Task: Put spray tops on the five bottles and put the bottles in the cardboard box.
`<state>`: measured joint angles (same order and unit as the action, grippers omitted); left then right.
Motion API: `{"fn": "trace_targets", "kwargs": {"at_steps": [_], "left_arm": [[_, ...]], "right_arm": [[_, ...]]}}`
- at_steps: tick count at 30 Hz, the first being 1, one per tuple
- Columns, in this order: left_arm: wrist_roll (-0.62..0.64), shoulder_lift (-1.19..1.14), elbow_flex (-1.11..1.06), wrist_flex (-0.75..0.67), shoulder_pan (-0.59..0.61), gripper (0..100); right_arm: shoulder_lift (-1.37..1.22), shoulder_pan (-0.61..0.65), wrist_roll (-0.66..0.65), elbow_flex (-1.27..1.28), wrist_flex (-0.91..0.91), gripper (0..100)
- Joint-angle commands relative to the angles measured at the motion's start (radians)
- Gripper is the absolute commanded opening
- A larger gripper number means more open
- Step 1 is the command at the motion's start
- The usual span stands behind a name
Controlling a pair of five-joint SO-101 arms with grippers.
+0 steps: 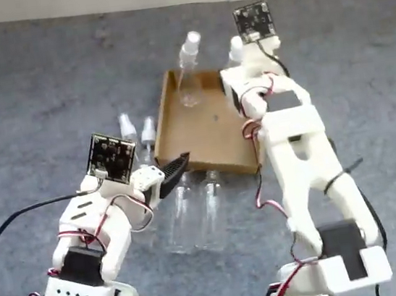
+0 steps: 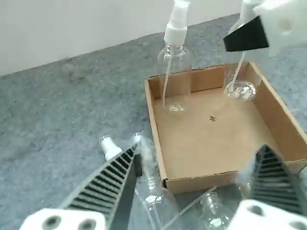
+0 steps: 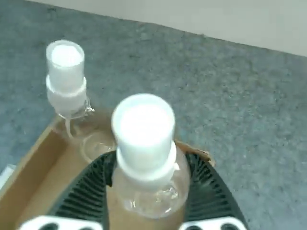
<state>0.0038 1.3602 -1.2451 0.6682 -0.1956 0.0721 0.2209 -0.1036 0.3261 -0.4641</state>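
Two-arm station at the bottle task, ordered from the arm bases outward.

**Left gripper** (image 2: 200,148): spread wide and holding nothing. It hangs over the grey table (image 1: 38,96) at the near edge of the cardboard box (image 1: 218,134).

**Uncapped bottles:** two clear bottles lie side by side on the table, one (image 1: 180,210) just beside the other (image 1: 210,205). Their necks point at the near wall of the box. In the left wrist view they sit below the open fingers (image 2: 112,179).

**Loose spray tops:** two white tops, the first (image 1: 127,124) near the second (image 1: 147,130), lie on the table just outside the left wall of the box.

**Cardboard box:** a shallow open tray at the middle of the table.

**Standing bottle** (image 1: 189,76): fitted with a spray top and upright in the far left corner of the box.

**Right gripper** (image 3: 147,182): closed around the body of a capped bottle (image 3: 144,143), one black finger on each side. This bottle is upright at the far right corner of the box. Whether its base touches the box floor cannot be told.
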Motion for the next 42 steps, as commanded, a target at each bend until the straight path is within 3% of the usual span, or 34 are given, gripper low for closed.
{"fn": "trace_targets", "kwargs": {"at_steps": [1,15,19,35,42], "left_arm": [[-0.009,0.005,0.004,-0.025,0.012,30],[-0.009,0.005,0.004,-0.025,0.012,30],[-0.009,0.005,0.004,-0.025,0.012,30],[-0.009,0.005,0.004,-0.025,0.012,30],[-0.009,0.005,0.004,-0.025,0.012,30]], "right_arm": [[-0.025,-0.012,0.0,-0.022,0.085,0.3],[-0.163,-0.021,0.043,-0.088,0.174,0.3],[-0.202,-0.022,0.112,-0.119,0.173,0.3],[-0.22,-0.022,0.112,-0.12,0.173,0.8],[-0.22,-0.016,0.117,-0.124,0.173,16.3]]}}
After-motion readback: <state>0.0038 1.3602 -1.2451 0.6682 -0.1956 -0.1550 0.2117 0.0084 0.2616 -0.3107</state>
